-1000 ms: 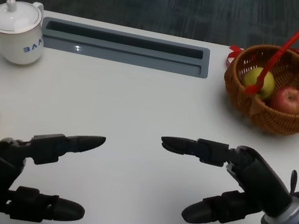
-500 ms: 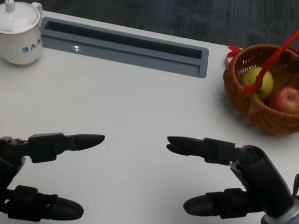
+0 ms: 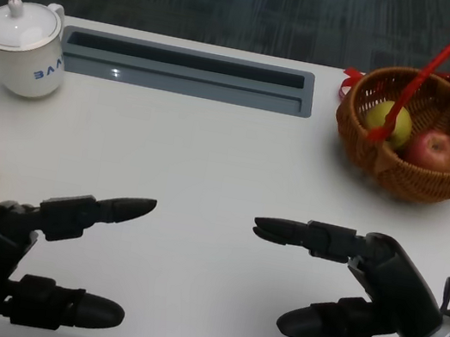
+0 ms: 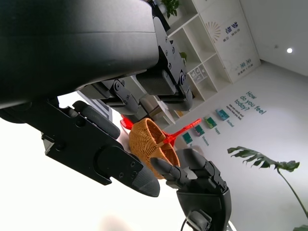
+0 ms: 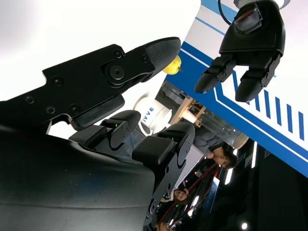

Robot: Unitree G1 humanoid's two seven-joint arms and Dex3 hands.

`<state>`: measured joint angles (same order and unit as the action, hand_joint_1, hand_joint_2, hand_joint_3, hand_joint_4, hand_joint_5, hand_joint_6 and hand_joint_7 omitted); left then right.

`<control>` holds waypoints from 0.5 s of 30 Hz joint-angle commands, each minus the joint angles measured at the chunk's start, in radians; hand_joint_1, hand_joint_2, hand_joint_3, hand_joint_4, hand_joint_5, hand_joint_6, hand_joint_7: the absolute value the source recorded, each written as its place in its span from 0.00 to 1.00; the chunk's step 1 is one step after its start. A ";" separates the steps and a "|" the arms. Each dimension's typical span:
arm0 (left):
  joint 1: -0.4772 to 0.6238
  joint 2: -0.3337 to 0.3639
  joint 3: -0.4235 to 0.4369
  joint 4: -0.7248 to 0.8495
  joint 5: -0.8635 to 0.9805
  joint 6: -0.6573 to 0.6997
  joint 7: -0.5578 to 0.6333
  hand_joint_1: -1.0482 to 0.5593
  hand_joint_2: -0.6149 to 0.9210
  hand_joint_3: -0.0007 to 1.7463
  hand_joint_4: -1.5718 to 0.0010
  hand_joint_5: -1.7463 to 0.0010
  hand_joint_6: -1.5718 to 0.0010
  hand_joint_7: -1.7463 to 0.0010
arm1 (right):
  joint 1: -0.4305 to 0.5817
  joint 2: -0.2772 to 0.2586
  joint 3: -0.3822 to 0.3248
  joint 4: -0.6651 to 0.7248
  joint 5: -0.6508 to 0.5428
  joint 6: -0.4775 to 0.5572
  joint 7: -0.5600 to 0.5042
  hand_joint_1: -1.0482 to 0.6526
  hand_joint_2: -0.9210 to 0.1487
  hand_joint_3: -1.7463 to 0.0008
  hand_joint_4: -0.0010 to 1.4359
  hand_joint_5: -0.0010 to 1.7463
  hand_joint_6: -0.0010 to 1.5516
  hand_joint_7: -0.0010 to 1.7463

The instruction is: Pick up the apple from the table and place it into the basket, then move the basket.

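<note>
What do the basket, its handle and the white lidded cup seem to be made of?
Basket: woven brown wicker, by its visible weave, matte. Handle: red, thin and glossy, probably plastic or a wrapped wire. Lidded cup: smooth glossy white, likely ceramic, with blue lettering.

Head view: bright, even overhead light, sharp focus; table (image 3: 211, 149) near-white with only faint soft shadows beneath the hands; small glint on the grey tray (image 3: 116, 72). Left wrist view: table blown out to white, wall bright, ceiling lamp (image 4: 289, 50) a hot spot, near black shell slightly soft. Right wrist view: table overexposed, far background dark and grainy, lines bent at edges.
</note>
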<state>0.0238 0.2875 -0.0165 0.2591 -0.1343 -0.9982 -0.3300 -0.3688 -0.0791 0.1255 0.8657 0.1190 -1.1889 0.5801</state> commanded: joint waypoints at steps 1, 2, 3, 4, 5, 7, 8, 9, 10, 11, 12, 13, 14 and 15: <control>-0.010 0.021 0.010 -0.001 -0.014 -0.001 -0.021 0.34 0.89 0.00 0.53 0.99 0.55 1.00 | 0.010 -0.008 -0.010 0.009 -0.006 -0.020 -0.012 0.32 0.12 1.00 0.46 0.00 0.40 0.00; -0.012 0.020 0.011 0.000 -0.014 -0.002 -0.022 0.34 0.89 0.00 0.53 0.99 0.55 1.00 | 0.011 -0.010 -0.010 0.010 -0.009 -0.021 -0.013 0.32 0.12 1.00 0.45 0.00 0.40 0.00; -0.013 0.019 0.012 0.000 -0.014 -0.003 -0.024 0.34 0.89 0.00 0.53 0.99 0.55 1.00 | 0.011 -0.011 -0.009 0.009 -0.011 -0.021 -0.014 0.31 0.12 1.00 0.45 0.00 0.40 0.00; -0.014 0.018 0.012 0.001 -0.013 -0.005 -0.025 0.34 0.89 0.00 0.53 0.99 0.55 1.00 | 0.012 -0.013 -0.009 0.008 -0.011 -0.020 -0.014 0.31 0.12 1.00 0.45 0.00 0.39 0.00; -0.015 0.017 0.013 0.002 -0.013 -0.006 -0.026 0.34 0.89 0.00 0.52 0.99 0.55 1.00 | 0.013 -0.014 -0.008 0.007 -0.011 -0.019 -0.012 0.31 0.13 1.00 0.45 0.00 0.39 0.00; -0.017 0.014 0.013 0.003 -0.012 -0.008 -0.026 0.34 0.89 0.00 0.52 0.99 0.55 0.99 | 0.015 -0.016 -0.006 0.005 -0.008 -0.015 -0.009 0.32 0.13 1.00 0.45 0.00 0.39 0.00; -0.017 0.014 0.013 0.004 -0.012 -0.009 -0.027 0.34 0.89 0.00 0.52 0.99 0.54 0.99 | 0.016 -0.017 -0.005 0.005 -0.007 -0.014 -0.007 0.32 0.13 1.00 0.45 0.00 0.39 0.00; -0.017 0.013 0.013 0.005 -0.014 -0.010 -0.028 0.34 0.89 0.00 0.52 0.99 0.54 1.00 | 0.017 -0.017 -0.005 0.005 -0.006 -0.014 -0.006 0.32 0.13 1.00 0.45 0.00 0.39 0.00; -0.017 0.013 0.012 0.006 -0.016 -0.011 -0.028 0.34 0.89 0.00 0.52 0.99 0.54 1.00 | 0.017 -0.017 -0.004 0.005 -0.005 -0.015 -0.005 0.32 0.13 1.00 0.45 0.00 0.39 0.00; -0.017 0.012 0.012 0.007 -0.018 -0.011 -0.029 0.34 0.89 0.00 0.52 0.99 0.54 1.00 | 0.016 -0.018 -0.004 0.005 -0.006 -0.016 -0.005 0.32 0.13 1.00 0.45 0.00 0.39 0.00; -0.017 0.012 0.011 0.008 -0.019 -0.012 -0.030 0.34 0.89 0.00 0.52 0.99 0.54 1.00 | 0.016 -0.018 -0.005 0.005 -0.008 -0.017 -0.007 0.32 0.13 1.00 0.45 0.00 0.39 0.00; -0.018 0.012 0.011 0.008 -0.020 -0.012 -0.031 0.34 0.89 0.00 0.52 0.99 0.54 1.00 | 0.016 -0.018 -0.005 0.005 -0.010 -0.017 -0.009 0.32 0.13 1.00 0.45 0.00 0.39 0.00; -0.018 0.012 0.011 0.010 -0.020 -0.012 -0.031 0.34 0.89 0.00 0.52 1.00 0.54 1.00 | 0.016 -0.018 -0.006 0.006 -0.011 -0.017 -0.011 0.32 0.13 1.00 0.45 0.00 0.39 0.00; -0.018 0.013 0.011 0.012 -0.020 -0.014 -0.032 0.34 0.89 0.00 0.52 1.00 0.54 1.00 | 0.015 -0.018 -0.007 0.006 -0.012 -0.018 -0.012 0.31 0.13 1.00 0.45 0.00 0.39 0.00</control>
<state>0.0125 0.2894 -0.0162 0.2612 -0.1388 -0.9986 -0.3480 -0.3595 -0.0859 0.1260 0.8692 0.1025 -1.2016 0.5744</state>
